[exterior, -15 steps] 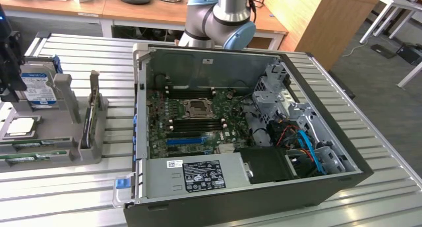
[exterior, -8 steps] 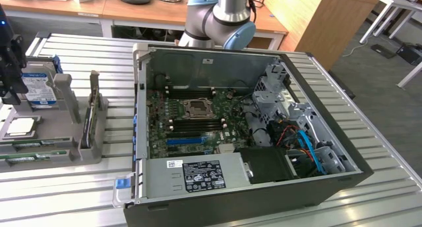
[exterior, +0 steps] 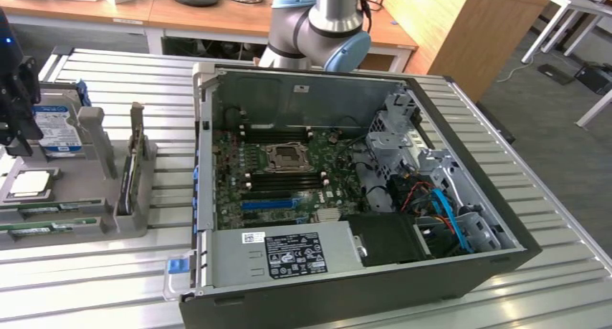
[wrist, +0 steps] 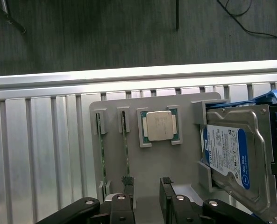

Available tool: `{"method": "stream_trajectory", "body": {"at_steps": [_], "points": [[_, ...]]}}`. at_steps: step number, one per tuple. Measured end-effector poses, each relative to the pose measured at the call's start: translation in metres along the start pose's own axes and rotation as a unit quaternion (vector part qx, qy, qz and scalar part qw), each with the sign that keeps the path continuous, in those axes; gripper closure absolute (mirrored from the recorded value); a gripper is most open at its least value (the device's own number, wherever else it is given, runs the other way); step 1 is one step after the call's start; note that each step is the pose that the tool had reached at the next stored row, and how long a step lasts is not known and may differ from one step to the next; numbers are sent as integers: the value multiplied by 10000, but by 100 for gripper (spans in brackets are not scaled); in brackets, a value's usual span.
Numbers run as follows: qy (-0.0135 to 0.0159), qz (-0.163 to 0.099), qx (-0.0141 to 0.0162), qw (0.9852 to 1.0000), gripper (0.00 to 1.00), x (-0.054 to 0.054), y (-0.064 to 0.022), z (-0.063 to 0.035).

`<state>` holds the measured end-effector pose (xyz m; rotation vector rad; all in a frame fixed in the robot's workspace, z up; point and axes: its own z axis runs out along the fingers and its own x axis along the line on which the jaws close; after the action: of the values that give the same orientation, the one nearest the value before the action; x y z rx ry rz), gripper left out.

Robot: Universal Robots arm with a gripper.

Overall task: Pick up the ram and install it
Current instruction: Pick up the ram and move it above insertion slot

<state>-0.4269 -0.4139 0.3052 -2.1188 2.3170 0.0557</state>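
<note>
Broadly, the slatted metal table [exterior: 535,286] carried an open computer case [exterior: 287,92] with its motherboard [exterior: 335,171] exposed, standing just beside the grey holder tray [wrist: 147,168]. At one side of that tray a blue-labelled hard drive [wrist: 236,154] sat in a bracket, and a CPU [wrist: 159,126] lay flat in a recess next to it. On the CPU's other side the ram [wrist: 126,149] stood on edge in a slot of the tray, seen as a thin green line. A second ram stick [wrist: 101,154] stood in a parallel slot nearer the tray's outer edge.

The gripper [wrist: 146,200] hung over the tray's end nearest the CPU, its jaws wide apart and holding nothing. The ram's long axis ran straight away from the gripper along the tray, so the jaws would close across its thin side. Its near end lay just ahead of one finger [wrist: 122,205] rather than the gap. By my reading, the ram sat slightly off centre, toward the second stick's side.
</note>
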Motion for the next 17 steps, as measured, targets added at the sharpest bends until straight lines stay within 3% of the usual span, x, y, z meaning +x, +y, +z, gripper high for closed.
{"method": "stream_trajectory", "body": {"at_steps": [17], "points": [[0,-15,-1,10000,64,4,-4,157]]}}
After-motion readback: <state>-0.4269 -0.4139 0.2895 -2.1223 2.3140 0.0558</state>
